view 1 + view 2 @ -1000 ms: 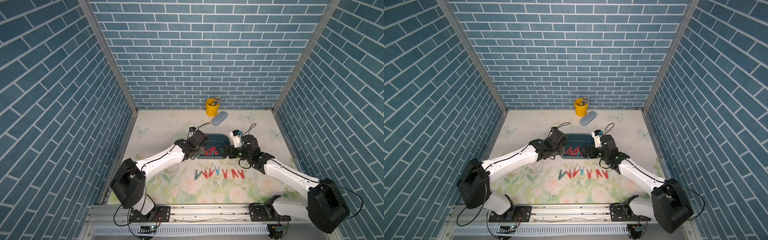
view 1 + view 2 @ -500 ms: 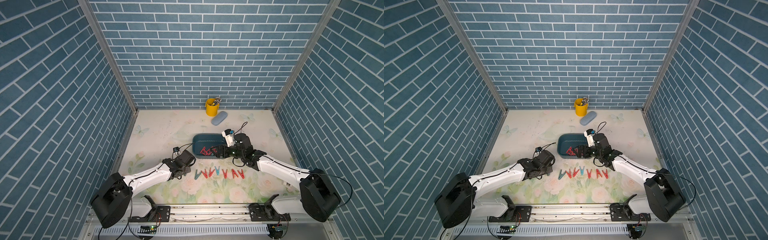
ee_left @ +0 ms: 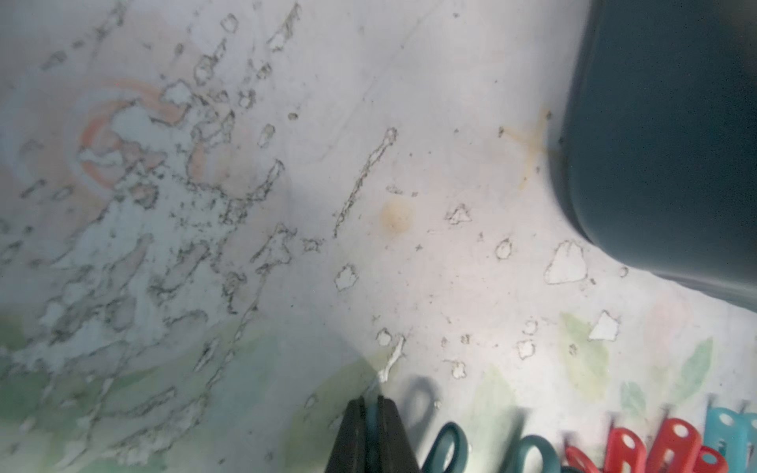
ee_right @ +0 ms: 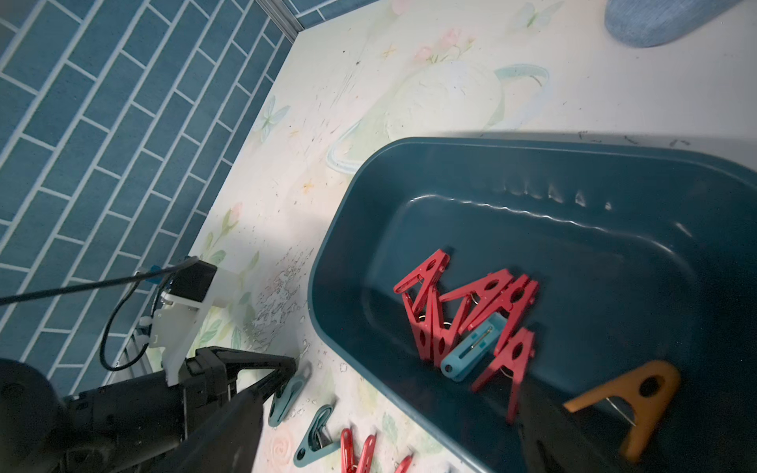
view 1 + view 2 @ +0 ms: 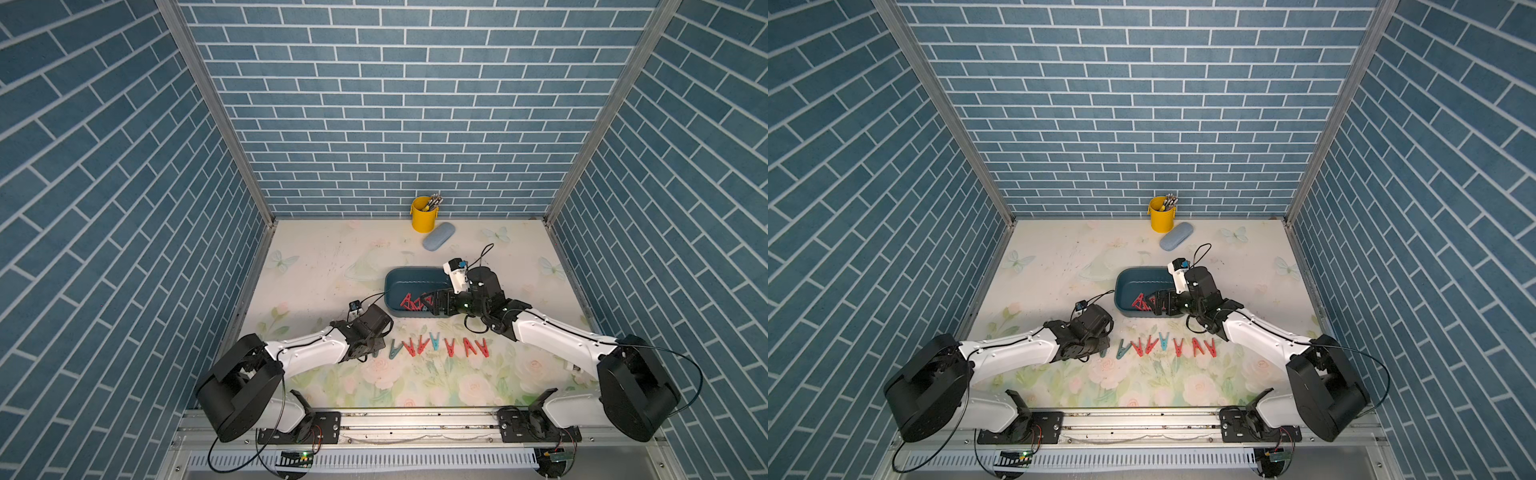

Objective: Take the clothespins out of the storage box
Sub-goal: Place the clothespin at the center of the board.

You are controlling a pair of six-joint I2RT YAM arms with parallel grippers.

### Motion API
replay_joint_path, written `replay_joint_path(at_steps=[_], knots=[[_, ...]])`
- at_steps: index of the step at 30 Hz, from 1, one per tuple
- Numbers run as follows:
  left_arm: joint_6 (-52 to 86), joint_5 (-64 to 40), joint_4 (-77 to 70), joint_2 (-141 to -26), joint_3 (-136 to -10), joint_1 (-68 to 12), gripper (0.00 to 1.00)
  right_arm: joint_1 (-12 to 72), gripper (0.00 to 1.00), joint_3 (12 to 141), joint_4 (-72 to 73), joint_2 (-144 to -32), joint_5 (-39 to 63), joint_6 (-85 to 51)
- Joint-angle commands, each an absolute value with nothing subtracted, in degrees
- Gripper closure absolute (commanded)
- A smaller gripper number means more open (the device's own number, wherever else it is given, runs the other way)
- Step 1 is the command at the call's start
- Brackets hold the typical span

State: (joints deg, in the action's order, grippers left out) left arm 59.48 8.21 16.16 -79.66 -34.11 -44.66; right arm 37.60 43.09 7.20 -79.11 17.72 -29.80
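- Nearest, on the robot's side of the dark teal shallow plastic storage box [image 5: 409, 271]: the left tool [image 3: 370, 403] is pinched almost shut on a teal plastic clothespin [image 4: 284, 399]. It is at the end of the row of red and teal A-shaped clothespins [image 5: 435, 343] on the floral counter [image 5: 316, 266]. Set it flat and clear of its neighbour, then let go.
- Above the storage box, by its near wall: the right tool [image 5: 430, 302] gapes wide, apparently empty, beside the tangled red clothespins [image 4: 463, 307]. Straddle one outer pin, not the heap.
- The orange clothespin [image 4: 626, 397] lies apart in the storage box and is likely the easier pick.
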Motion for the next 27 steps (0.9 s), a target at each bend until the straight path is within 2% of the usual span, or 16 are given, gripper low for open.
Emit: replay_joint_path(at_steps=[1,5,11,14,17,21,22,27], knots=[[60.57,7.36,16.57,-78.75,-32.62,-44.91,0.94,37.94,0.01,45.82,6.07,-81.23,15.93,-30.28],[59.3,6.62,16.8,-78.66,-33.47,-44.95,0.82,38.05,0.01,48.34,4.43,-83.49,14.39,-30.32],[56.1,6.2,20.29,-77.12,-37.35,-44.06,0.5,38.15,0.01,52.79,0.03,-87.11,10.72,-30.32],[52.96,5.4,22.19,-75.73,-39.52,-42.63,0.48,38.41,0.01,55.09,-1.79,-88.96,8.48,-30.73],[49.02,3.8,23.87,-74.12,-42.04,-39.94,0.32,39.1,0.0,58.05,-3.61,-91.13,7.12,-32.43],[44.03,1.54,25.13,-72.06,-45.14,-35.51,0.03,40.61,0.18,61.34,-4.76,-95.07,6.28,-33.85],[42.88,0.97,25.39,-71.67,-45.79,-34.43,0.0,40.99,0.22,62.26,-5.2,-96.07,5.84,-34.45],[38.35,-0.96,26.06,-70.64,-48.6,-30.42,0.0,42.65,0.39,65.12,-5.78,-100.12,5.27,-36.57]])
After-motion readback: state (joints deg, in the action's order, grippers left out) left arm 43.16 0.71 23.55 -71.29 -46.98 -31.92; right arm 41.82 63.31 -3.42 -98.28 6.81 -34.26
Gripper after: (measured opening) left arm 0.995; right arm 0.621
